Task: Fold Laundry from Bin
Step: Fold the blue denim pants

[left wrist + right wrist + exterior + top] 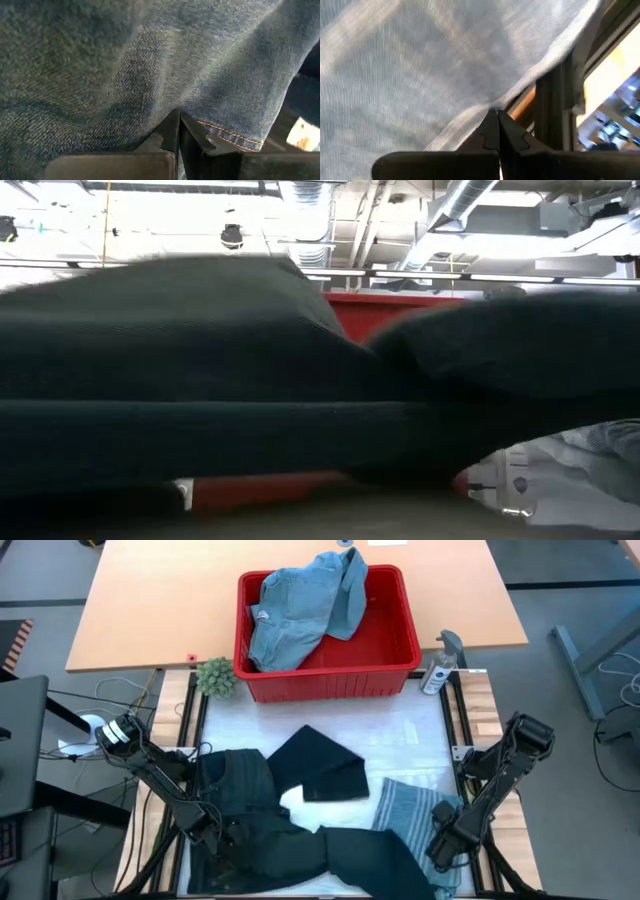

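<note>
White table [420, 730] at frame centre carries dark trousers [250, 810]. I see left hand [215, 835] shut, resting on denim; right hand [445, 845] shut, touching striped shirt [400, 810], neither visibly gripping.

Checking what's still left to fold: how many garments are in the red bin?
1 visible: a light blue denim piece heaped against the left wall of the red bin and draped over its far rim. Smaller items could be hidden beneath it.
</note>
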